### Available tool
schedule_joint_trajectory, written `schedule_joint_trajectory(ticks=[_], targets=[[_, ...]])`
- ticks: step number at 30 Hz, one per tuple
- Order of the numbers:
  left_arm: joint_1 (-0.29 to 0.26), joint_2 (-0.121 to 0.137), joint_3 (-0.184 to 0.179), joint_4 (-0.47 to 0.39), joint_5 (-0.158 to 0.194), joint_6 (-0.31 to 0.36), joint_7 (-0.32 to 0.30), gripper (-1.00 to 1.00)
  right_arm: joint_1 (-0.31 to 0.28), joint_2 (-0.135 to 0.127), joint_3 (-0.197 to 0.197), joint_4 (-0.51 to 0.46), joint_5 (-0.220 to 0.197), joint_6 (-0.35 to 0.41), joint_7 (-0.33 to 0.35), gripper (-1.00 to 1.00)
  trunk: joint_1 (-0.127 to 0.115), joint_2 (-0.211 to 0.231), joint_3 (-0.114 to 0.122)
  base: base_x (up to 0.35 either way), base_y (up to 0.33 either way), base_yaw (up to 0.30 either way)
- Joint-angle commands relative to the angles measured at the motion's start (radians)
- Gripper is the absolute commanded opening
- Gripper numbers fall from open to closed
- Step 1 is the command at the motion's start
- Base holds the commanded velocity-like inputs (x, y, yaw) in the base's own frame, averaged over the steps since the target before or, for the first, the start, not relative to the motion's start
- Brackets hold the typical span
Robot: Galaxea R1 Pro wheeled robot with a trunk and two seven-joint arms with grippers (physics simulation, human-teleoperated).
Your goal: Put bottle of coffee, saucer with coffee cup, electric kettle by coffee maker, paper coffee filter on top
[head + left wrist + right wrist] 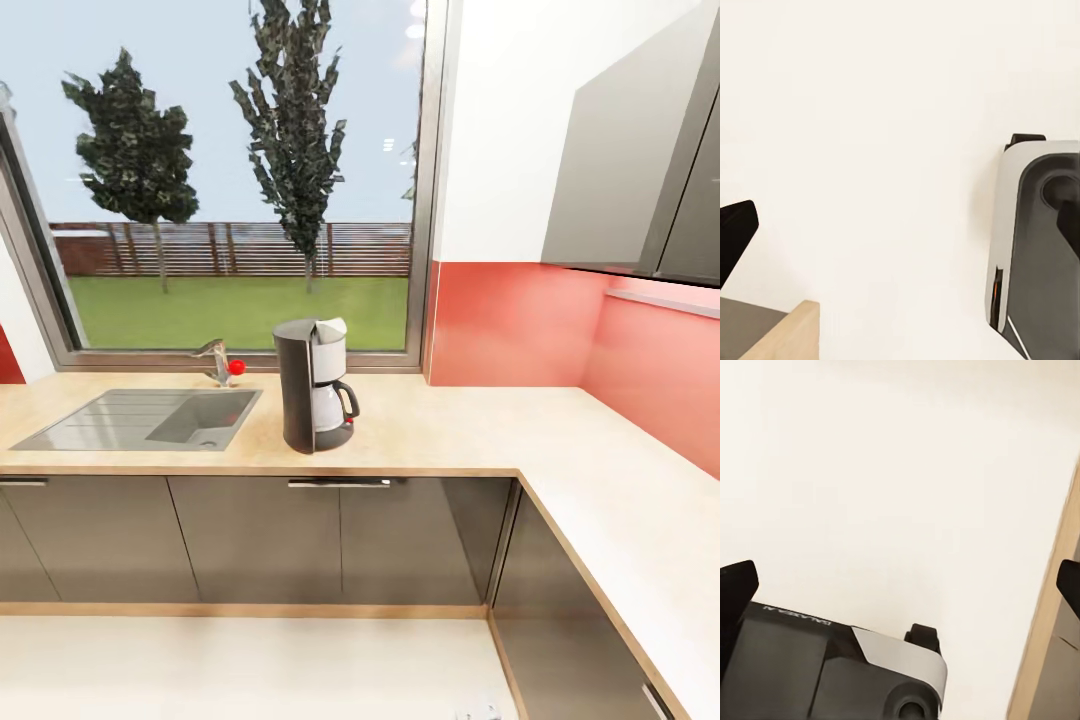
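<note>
My two pincers hung low over pale floor beside my own base [832, 675], each with tips spread apart and holding nothing: left fingertip [735, 236], right fingertip [736, 585]. Well beyond them, the coffee maker [314, 385] stood alone on the kitchen countertop [450, 425], near the sink [150, 418]. I judged fetching the other items remained.

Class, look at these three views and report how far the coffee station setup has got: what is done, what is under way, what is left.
Done: the coffee maker stands on the kitchen countertop, right of the sink. Under way: nothing is being carried; both wrist views look down at pale floor, each end effector open. Left: bottle of coffee, paper filter, saucer with cup and kettle are not yet beside the machine.
</note>
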Motion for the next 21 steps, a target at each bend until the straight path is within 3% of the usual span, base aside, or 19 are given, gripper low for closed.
schedule_joint_trajectory(ticks=[1, 9, 21], targets=[[0.001, 0.000, 0.001, -0.002, 0.000, -0.002, 0.002, 1.00, 0.000, 0.000, 0.006, 0.001, -0.007, 0.003, 0.002, 1.00, 0.000, 0.000, 0.000, 0.000, 0.000, 0.000], [0.001, -0.015, 0.001, -0.003, 0.000, -0.003, 0.000, 1.00, 0.000, 0.000, 0.006, 0.003, -0.008, 0.003, 0.001, 1.00, 0.000, 0.000, 0.000, 0.000, 0.000, -0.014], [0.001, -0.016, 0.003, -0.010, 0.006, -0.003, -0.006, 1.00, 0.000, 0.000, 0.006, 0.005, -0.008, 0.003, -0.002, 1.00, 0.000, 0.000, -0.001, 0.000, 0.000, 0.018]])
